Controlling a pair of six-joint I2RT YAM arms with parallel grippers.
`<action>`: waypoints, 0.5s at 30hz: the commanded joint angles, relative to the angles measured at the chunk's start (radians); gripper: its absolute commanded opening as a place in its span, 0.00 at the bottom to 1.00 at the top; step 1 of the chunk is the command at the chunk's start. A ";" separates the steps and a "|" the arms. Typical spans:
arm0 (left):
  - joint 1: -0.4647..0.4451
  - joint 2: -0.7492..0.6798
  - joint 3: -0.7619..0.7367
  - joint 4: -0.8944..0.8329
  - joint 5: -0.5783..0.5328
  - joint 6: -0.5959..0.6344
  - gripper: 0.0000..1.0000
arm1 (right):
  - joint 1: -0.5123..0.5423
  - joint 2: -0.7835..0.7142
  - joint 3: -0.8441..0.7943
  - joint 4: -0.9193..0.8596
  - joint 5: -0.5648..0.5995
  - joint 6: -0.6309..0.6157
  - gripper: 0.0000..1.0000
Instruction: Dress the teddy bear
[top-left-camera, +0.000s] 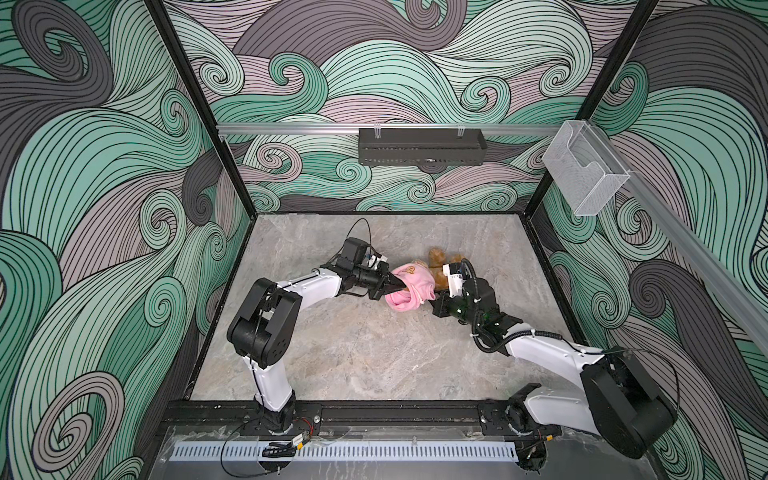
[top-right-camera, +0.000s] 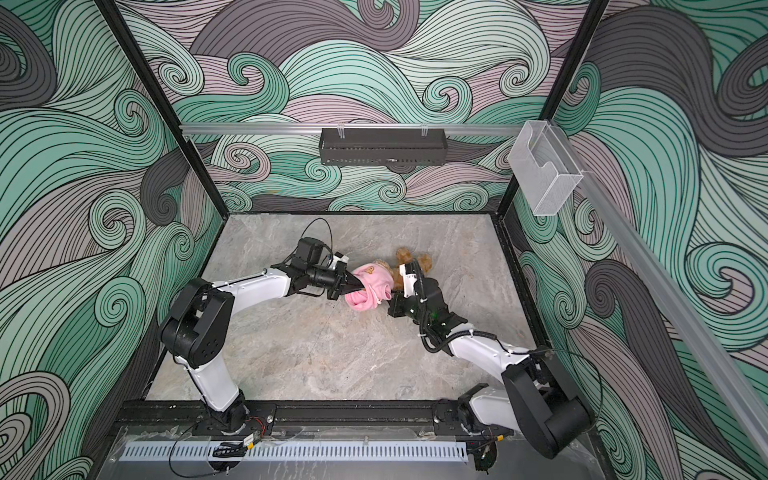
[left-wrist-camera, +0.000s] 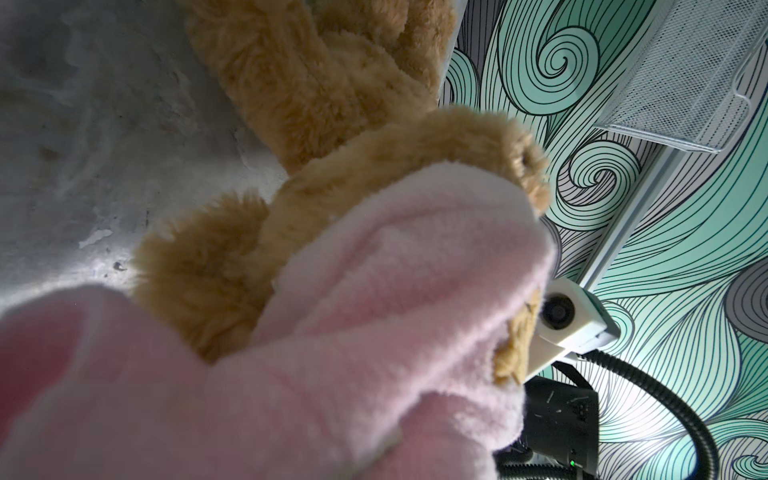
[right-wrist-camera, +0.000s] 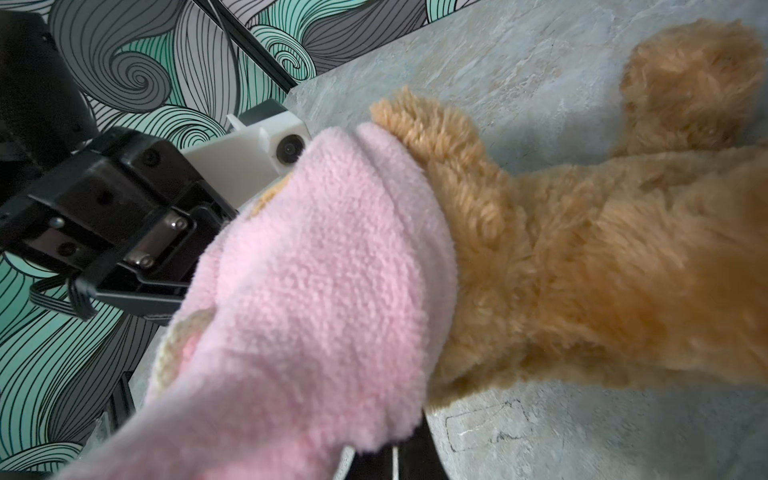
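1. Pink garment (right-wrist-camera: 316, 270) sits bunched over one end of the teddy bear (right-wrist-camera: 582, 257).
2. Left pincer (top-left-camera: 400, 285) pressed together, pinching the pink garment.
3. Right pincer (top-left-camera: 429, 298) likewise pinching it; teddy bear lies between them on the table (top-left-camera: 353, 340).

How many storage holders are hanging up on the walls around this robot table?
2. A black perforated tray hangs at the back, near the middle. A white metal mesh holder hangs on the right side. Nothing in view seems to hide another.
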 joint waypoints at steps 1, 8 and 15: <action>0.062 -0.011 0.012 -0.037 -0.002 0.036 0.00 | -0.078 -0.001 0.024 -0.273 0.118 -0.043 0.00; 0.079 -0.023 -0.007 -0.017 -0.011 0.031 0.00 | -0.113 -0.018 0.081 -0.362 0.012 -0.086 0.06; 0.057 -0.055 0.014 -0.117 -0.052 0.162 0.00 | -0.112 -0.026 0.049 -0.163 -0.132 -0.012 0.03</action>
